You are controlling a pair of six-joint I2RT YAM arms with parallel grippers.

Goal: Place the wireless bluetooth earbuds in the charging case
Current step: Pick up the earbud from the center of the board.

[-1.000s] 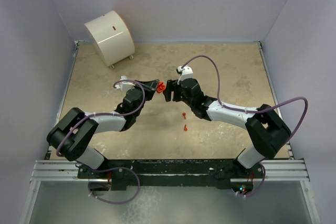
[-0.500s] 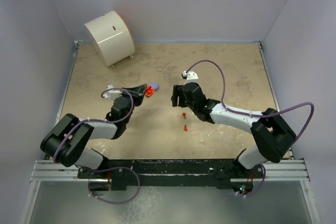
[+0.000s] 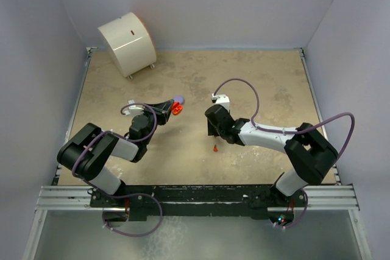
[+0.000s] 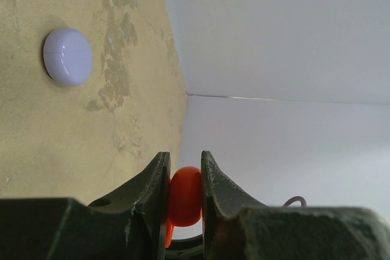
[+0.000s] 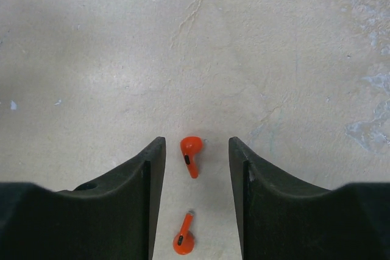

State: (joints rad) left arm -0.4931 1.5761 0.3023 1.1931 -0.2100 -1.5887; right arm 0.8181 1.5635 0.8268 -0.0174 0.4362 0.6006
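My left gripper point(image 4: 184, 156) is shut on a red-orange round charging case point(image 4: 184, 194), held off the table; from above the case point(image 3: 177, 109) shows at the left gripper's point(image 3: 172, 109) tip. Two red-orange wireless bluetooth earbuds lie on the table under my right gripper point(image 5: 196, 139), which stands open. One earbud point(image 5: 191, 155) lies between its fingertips without touching them, and the other earbud point(image 5: 184, 238) lies further back between the fingers. In the top view the right gripper point(image 3: 213, 130) points down at the table, with one earbud point(image 3: 215, 148) showing just in front of it.
A lilac round case point(image 4: 67, 56) lies shut on the table just beyond the left gripper, also seen from above as the lilac case point(image 3: 178, 98). A white cylinder point(image 3: 127, 42) lies on its side at the back left corner. Walls enclose the table on three sides.
The two grippers, close together mid-table a second ago, have parted. The left one drew back left with the case; the right one dropped over the earbuds and its jaws narrowed.
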